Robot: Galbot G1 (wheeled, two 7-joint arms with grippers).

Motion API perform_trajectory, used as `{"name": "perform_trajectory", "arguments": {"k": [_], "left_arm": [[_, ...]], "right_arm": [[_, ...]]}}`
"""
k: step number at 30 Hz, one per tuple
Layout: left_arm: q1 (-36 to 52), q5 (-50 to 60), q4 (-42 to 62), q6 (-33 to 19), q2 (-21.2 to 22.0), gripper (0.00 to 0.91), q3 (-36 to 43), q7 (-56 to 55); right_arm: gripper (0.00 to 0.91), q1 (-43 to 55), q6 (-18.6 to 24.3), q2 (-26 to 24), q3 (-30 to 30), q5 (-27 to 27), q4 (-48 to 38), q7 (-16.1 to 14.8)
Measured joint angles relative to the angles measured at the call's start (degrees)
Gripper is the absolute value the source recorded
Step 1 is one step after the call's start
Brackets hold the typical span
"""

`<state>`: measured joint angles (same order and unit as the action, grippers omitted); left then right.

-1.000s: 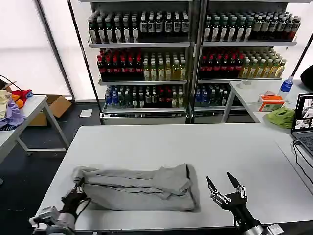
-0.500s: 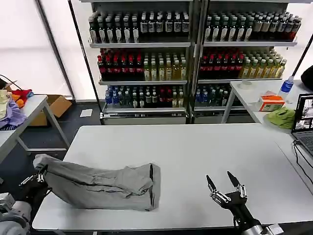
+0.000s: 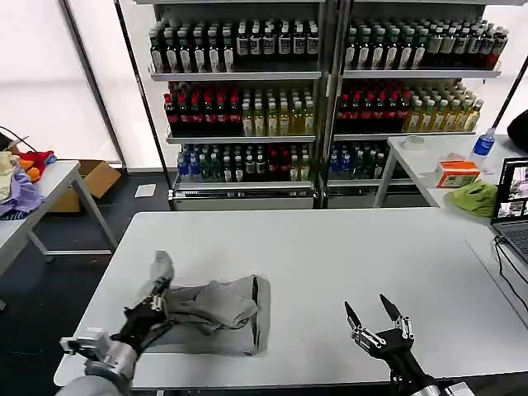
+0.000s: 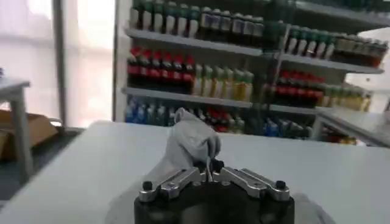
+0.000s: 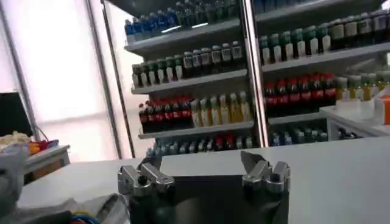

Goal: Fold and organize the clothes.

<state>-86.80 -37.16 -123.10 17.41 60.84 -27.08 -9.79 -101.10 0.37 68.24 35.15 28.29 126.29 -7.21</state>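
Left gripper (image 3: pixel 153 304): clenched on a bunched end of the soft light grey short-sleeved shirt (image 3: pixel 216 312). The left wrist view shows the fabric (image 4: pixel 190 141) pinched between my closed fingertips and standing up in a peak just ahead of them. I judge the pinch sits at an edge or sleeve so that the layer can be carried across the rest of the garment as a fold.

The shirt lies in a rumpled, partly doubled heap on the white table (image 3: pixel 346 247), trailing from my left jaws toward the middle of the table. Its far end finishes in a straight dark-edged hem, well apart from my right jaws. The lifted end is off the table; the remainder rests flat enough to act as an anchor.

Right gripper (image 3: pixel 375 322): released, fingers (image 5: pixel 145 176) spread, hovering above bare tabletop. Holding nothing. I judge it is waiting to pin or take the free end.

Fold status, by judgement: early. The heap is uneven and creased, and needs smoothing before it counts as organised.
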Motion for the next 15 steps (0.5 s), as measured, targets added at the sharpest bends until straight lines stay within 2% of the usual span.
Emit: {"name": "perform_trajectory", "arguments": {"k": [8,15], "left_arm": [[2.58,1.33,0.29,0.47,2.37,0.01,10.58,-1.91],[6.13,0.85,2.05,1.57,3.75,0.02,16.8,-3.95]], "right_arm": [[0.907,0.35,-0.84,0.34,-0.51,-0.39,-0.05,0.11],[0.907,0.08,-1.19,0.62,-0.71,-0.88,0.15,-0.01]]}}
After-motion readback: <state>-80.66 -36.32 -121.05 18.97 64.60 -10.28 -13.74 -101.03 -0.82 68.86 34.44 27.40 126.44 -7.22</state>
